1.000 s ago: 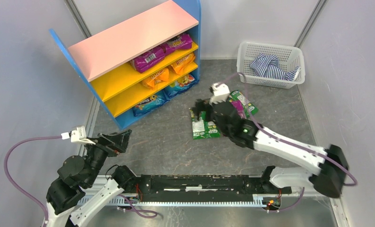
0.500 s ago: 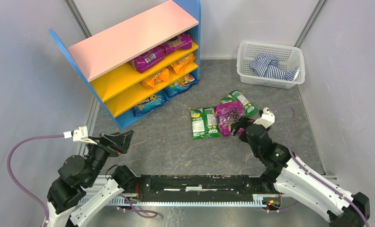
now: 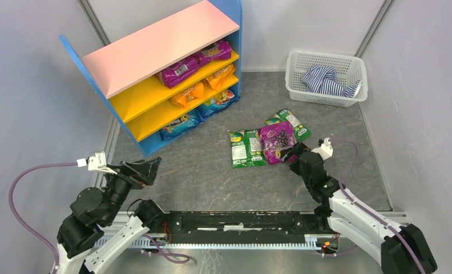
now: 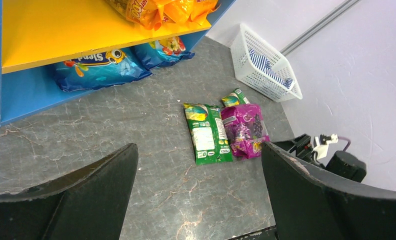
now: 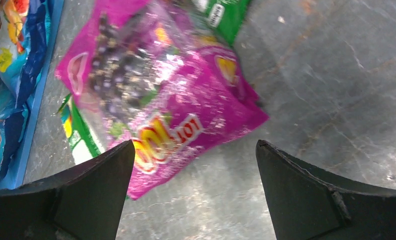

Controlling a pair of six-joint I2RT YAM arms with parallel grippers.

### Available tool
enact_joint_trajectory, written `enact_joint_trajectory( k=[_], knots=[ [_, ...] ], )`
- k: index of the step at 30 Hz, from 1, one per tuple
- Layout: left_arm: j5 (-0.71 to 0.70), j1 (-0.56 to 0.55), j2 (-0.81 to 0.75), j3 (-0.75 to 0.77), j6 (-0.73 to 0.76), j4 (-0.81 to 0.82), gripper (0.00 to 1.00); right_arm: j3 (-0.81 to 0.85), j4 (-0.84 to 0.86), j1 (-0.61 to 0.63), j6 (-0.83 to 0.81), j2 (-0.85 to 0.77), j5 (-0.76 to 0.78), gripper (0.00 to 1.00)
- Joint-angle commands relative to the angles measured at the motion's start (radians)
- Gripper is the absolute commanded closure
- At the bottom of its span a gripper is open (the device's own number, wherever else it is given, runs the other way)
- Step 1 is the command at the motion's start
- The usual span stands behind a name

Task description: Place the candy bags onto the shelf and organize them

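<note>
- Hidden: near end of the far green bag (image 3: 295, 122), under the purple candy bag (image 3: 277, 141).
- Pose: right gripper (image 5: 193, 147) released, low beside the purple candy bag; left gripper (image 4: 197, 146) released, empty.

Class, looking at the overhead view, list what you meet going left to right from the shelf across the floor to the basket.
shelf → left green candy bag → purple candy bag → white basket

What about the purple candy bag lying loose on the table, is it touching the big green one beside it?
Touching. The right wrist view shows the purple bag lying over the edge of the green bag, with no table showing between them.
</note>
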Motion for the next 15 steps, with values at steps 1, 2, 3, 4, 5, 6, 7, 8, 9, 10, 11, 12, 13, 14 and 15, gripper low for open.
enact_joint_trajectory(
  k=[1,2,3,4,5,6,7,8,9,10,11,12,13,14,15],
  knots=[
    [-0.003,-0.001,0.002,0.001,0.018,0.042,0.02,-0.134,0.294,-0.043,0.056,-0.043,-0.052,0.02],
    [-0.003,-0.002,0.004,0.001,0.018,0.044,0.02,-0.139,0.318,-0.054,0.053,-0.029,-0.066,0.02],
    [-0.003,-0.002,0.007,0.001,0.018,0.043,0.02,-0.133,0.328,-0.065,0.043,-0.009,-0.082,0.02],
    [-0.003,-0.002,0.01,0.001,0.018,0.041,0.02,-0.124,0.339,-0.073,0.029,0.019,-0.106,0.02],
    [-0.003,-0.002,0.01,0.001,0.018,0.041,0.02,-0.115,0.353,-0.084,0.022,0.043,-0.136,0.02],
    [-0.003,-0.001,0.01,0.001,0.018,0.042,0.02,-0.109,0.366,-0.092,0.02,0.071,-0.154,0.02],
    [-0.004,-0.001,0.007,0.001,0.016,0.041,0.02,-0.11,0.389,-0.098,0.023,0.097,-0.173,0.02],
    [-0.006,-0.001,0.003,0.001,0.016,0.041,0.02,-0.112,0.417,-0.101,0.033,0.116,-0.185,0.02],
    [-0.006,-0.001,-0.001,0.001,0.016,0.041,0.02,-0.115,0.439,-0.103,0.046,0.141,-0.193,0.02],
    [-0.007,-0.001,-0.003,0.0,0.016,0.041,0.02,-0.118,0.47,-0.106,0.055,0.165,-0.203,0.03],
    [-0.007,-0.001,-0.003,0.0,0.016,0.041,0.02,-0.12,0.495,-0.106,0.066,0.183,-0.21,0.06],
    [-0.006,-0.001,-0.003,-0.001,0.016,0.041,0.02,-0.119,0.514,-0.107,0.07,0.204,-0.214,0.09],
    [-0.005,-0.001,-0.002,-0.001,0.016,0.041,0.01,-0.118,0.534,-0.109,0.072,0.222,-0.215,0.12],
    [-0.004,-0.001,0.0,0.001,0.017,0.041,0.01,-0.117,0.552,-0.111,0.072,0.236,-0.21,0.14],
    [-0.004,-0.001,0.001,0.001,0.018,0.042,0.01,-0.117,0.569,-0.112,0.071,0.25,-0.204,0.16]
  ],
)
